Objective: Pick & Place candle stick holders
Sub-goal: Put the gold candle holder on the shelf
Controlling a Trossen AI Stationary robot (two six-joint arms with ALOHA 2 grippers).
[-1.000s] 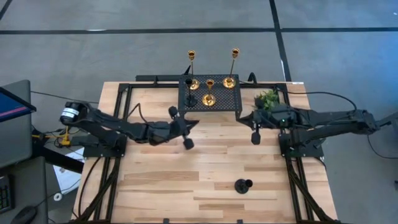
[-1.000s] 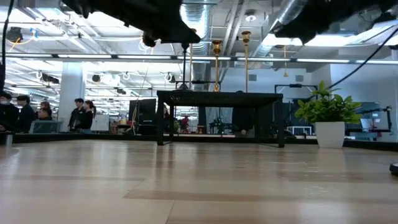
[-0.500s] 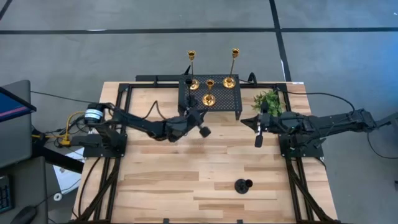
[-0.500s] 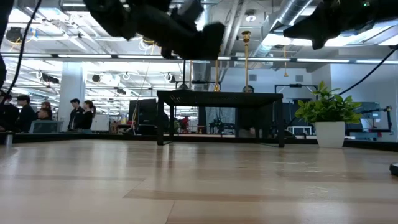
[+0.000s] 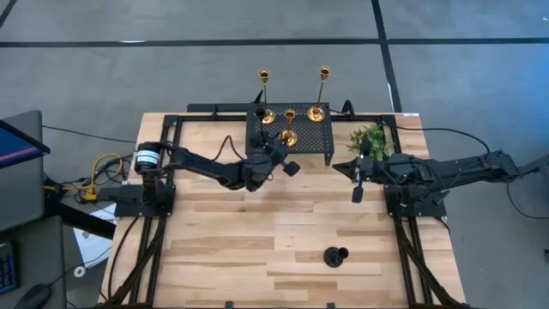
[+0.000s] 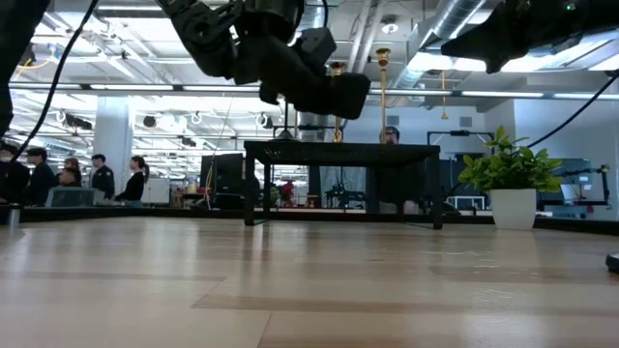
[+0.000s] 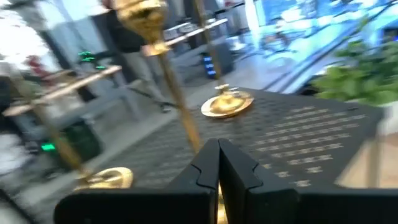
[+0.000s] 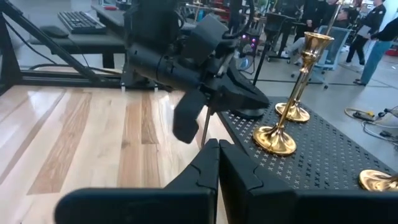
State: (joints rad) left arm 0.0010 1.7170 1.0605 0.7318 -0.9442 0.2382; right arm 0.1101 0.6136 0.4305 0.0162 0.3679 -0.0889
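On the black mesh rack (image 5: 309, 136) stand two tall gold holders (image 5: 264, 96) (image 5: 322, 90), a shorter gold one (image 5: 289, 129) and a black one (image 5: 262, 112) at its near left corner. Another black holder (image 5: 334, 256) stands on the table near the front edge. My left gripper (image 5: 287, 163) is shut and hovers over the rack's near left part (image 6: 334, 92); in its wrist view (image 7: 218, 144) a gold stem (image 7: 180, 106) stands just beyond the fingertips. My right gripper (image 5: 357, 193) is shut and empty, right of the rack's near corner (image 8: 217, 144).
A small green plant in a white pot (image 5: 369, 137) stands right of the rack, close to my right arm. Bare wood table (image 5: 257, 240) lies between the rack and the front edge. People stand in the room behind (image 6: 116, 179).
My left gripper has swung from the table's middle toward the far edge and the right, to the rack's near left part, staying raised above the rack top. My right arm has drawn back a little toward the right edge.
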